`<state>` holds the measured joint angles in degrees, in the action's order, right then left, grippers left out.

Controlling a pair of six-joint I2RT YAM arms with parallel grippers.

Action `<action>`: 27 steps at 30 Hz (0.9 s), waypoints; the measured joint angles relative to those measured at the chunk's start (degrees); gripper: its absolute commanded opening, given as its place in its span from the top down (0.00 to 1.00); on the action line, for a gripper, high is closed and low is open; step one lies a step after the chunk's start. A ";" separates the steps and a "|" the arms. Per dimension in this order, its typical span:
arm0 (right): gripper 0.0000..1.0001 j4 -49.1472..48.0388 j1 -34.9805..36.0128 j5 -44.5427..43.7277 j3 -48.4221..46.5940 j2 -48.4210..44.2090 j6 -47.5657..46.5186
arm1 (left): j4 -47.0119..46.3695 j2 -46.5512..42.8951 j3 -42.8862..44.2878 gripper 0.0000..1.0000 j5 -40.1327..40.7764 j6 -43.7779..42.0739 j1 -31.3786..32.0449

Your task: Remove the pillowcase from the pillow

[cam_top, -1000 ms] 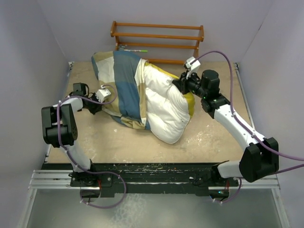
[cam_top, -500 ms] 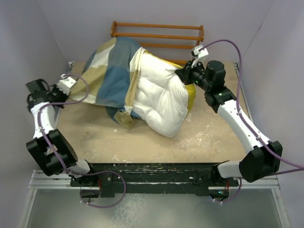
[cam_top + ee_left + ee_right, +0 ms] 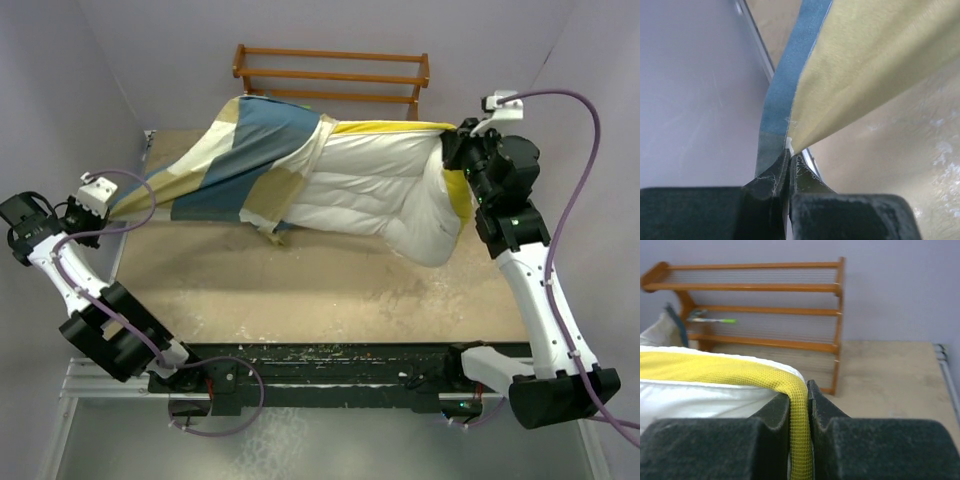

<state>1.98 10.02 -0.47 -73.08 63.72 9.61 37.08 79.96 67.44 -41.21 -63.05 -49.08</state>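
Observation:
The blue, tan and white pillowcase (image 3: pixel 235 165) is stretched taut to the left and still covers the left part of the pillow (image 3: pixel 375 190), whose cream quilted body hangs in the air. My left gripper (image 3: pixel 100 208) is shut on a corner of the pillowcase (image 3: pixel 840 75) at the far left edge of the table. My right gripper (image 3: pixel 458 140) is shut on the pillow's yellow edge trim (image 3: pixel 797 405) at the back right and holds the pillow up. The pillow's right end with its yellow side (image 3: pixel 458 200) droops below that gripper.
A wooden rack (image 3: pixel 335 75) stands against the back wall behind the pillow, and shows in the right wrist view (image 3: pixel 765 310). Purple walls (image 3: pixel 60 100) close in on the left and right. The sandy tabletop (image 3: pixel 320 290) lies below.
My left gripper pulled far left with the pillowcase corner, and my right gripper moved right and up with the trim. The cloth is stretched and more of the pillow is bared.

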 measured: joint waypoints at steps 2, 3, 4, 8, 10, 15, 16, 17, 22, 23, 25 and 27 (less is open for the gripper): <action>1.00 1.27 -2.25 -2.93 0.00 -0.20 0.24 | 0.57 -2.03 0.79 1.00 -2.38 0.55 0.24; 1.00 1.90 -3.04 -3.91 0.00 -0.20 0.26 | 0.72 -2.69 1.49 1.00 -3.21 0.81 0.39; 1.00 2.60 -3.98 -5.38 0.04 -0.20 0.13 | 1.25 -3.23 2.60 1.00 -4.28 1.01 0.50; 1.00 3.19 -5.75 -8.70 0.72 -0.92 -0.74 | 2.38 -4.00 6.34 1.00 -6.78 2.14 0.66; 1.00 3.19 -6.67 -9.01 1.60 -1.92 -0.94 | 1.97 -4.37 6.75 1.00 -7.34 3.54 0.76; 1.00 0.44 -9.01 -1.49 4.66 -4.74 -0.17 | 1.79 -4.59 9.64 0.59 -8.90 7.39 0.61; 1.00 -1.95 -9.68 2.64 6.27 -5.70 0.37 | 3.28 -4.46 11.45 0.22 -9.64 6.80 0.28; 1.00 -5.44 -10.29 8.22 8.31 -6.69 1.60 | 5.11 -4.37 13.49 0.03 -10.67 5.42 -0.07; 1.00 -26.93 -6.86 30.51 14.95 -6.95 10.84 | 18.38 -6.40 19.74 0.01 -15.50 -4.37 3.15; 1.00 -28.83 -4.92 33.70 14.91 -6.14 11.02 | 22.45 -7.41 19.71 0.01 -16.68 -7.15 5.64; 1.00 -29.75 -2.21 38.16 14.34 -4.96 10.64 | 27.76 -9.16 19.19 0.01 -18.86 -10.95 10.23; 1.00 -29.59 -0.44 41.48 12.96 -3.69 9.75 | 30.21 -10.91 18.08 0.01 -20.17 -11.96 14.58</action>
<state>-27.62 9.58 41.01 -60.12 60.03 19.35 67.29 69.06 85.52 -61.39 -75.00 -34.50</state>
